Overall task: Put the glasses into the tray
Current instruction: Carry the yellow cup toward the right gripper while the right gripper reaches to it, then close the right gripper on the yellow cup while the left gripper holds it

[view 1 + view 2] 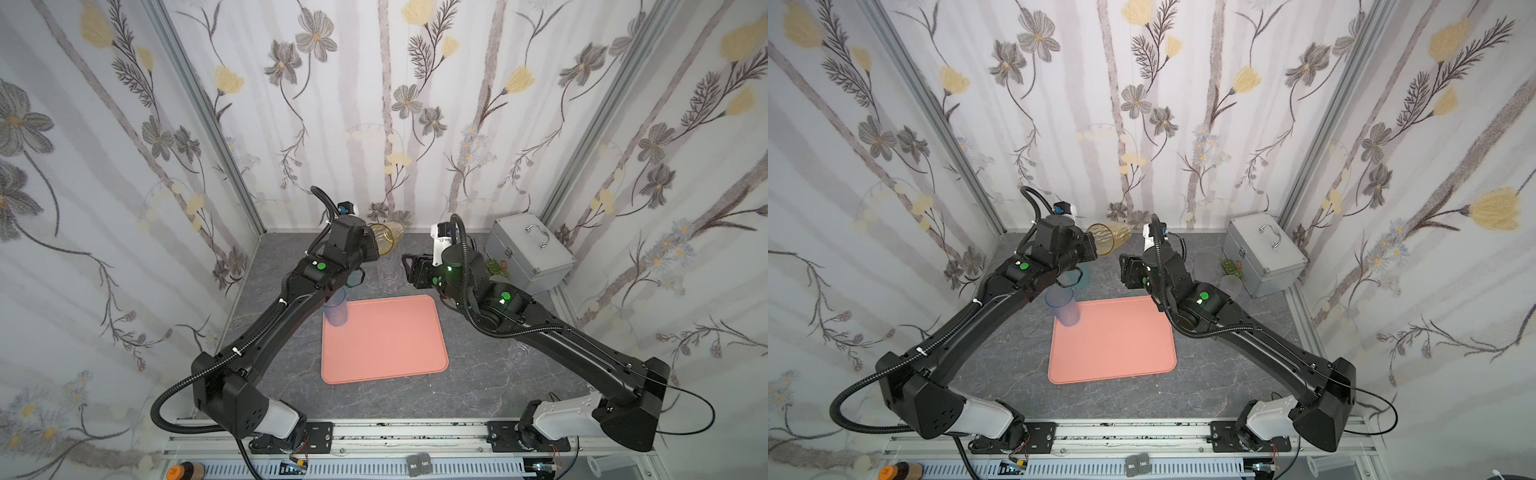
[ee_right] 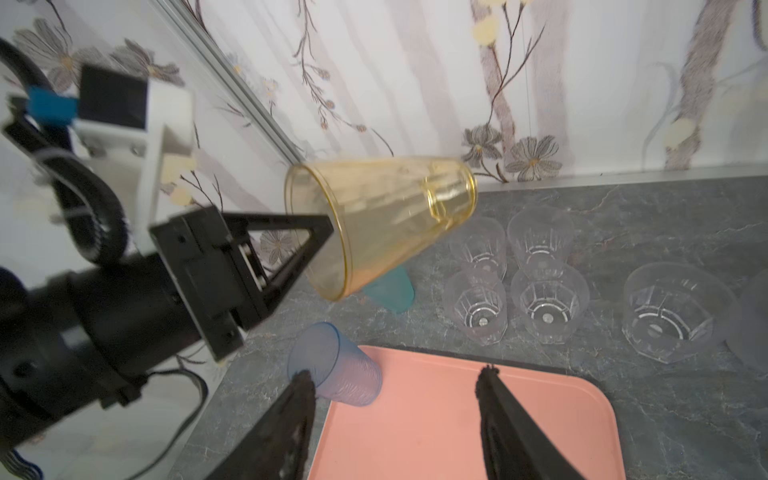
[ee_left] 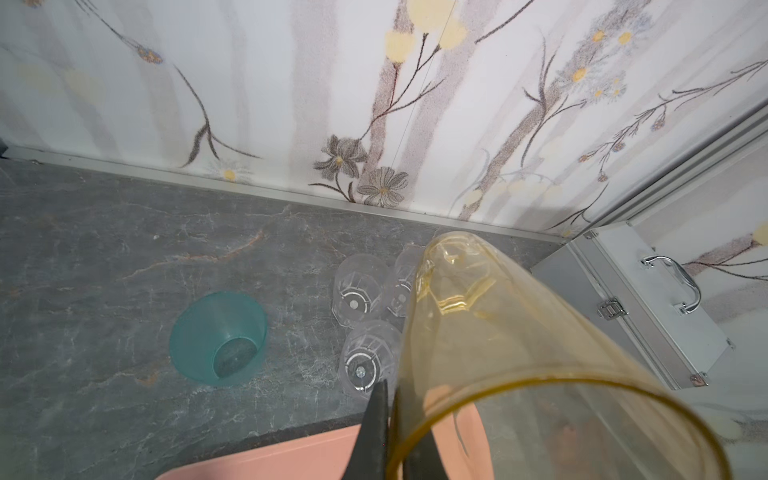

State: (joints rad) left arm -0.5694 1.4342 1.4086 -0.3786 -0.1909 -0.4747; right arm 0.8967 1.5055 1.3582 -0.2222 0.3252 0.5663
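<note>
Amber glass (image 2: 382, 224) in left gripper (image 3: 392, 417), clear glasses (image 2: 548, 299) near silver case (image 1: 530, 253)

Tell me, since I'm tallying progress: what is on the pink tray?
Only the blue glass, upright at the tray's far left corner; the rest is bare. Whether its base sits fully inside the rim cannot be seen. The amber glass hangs in the left gripper, beyond the tray.

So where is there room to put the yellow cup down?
Nearly all of the flat salmon-pink tray is bare; only the tall blue tumbler stands at its far left corner. Behind its far edge, clear faceted tumblers stand crowded.
</note>
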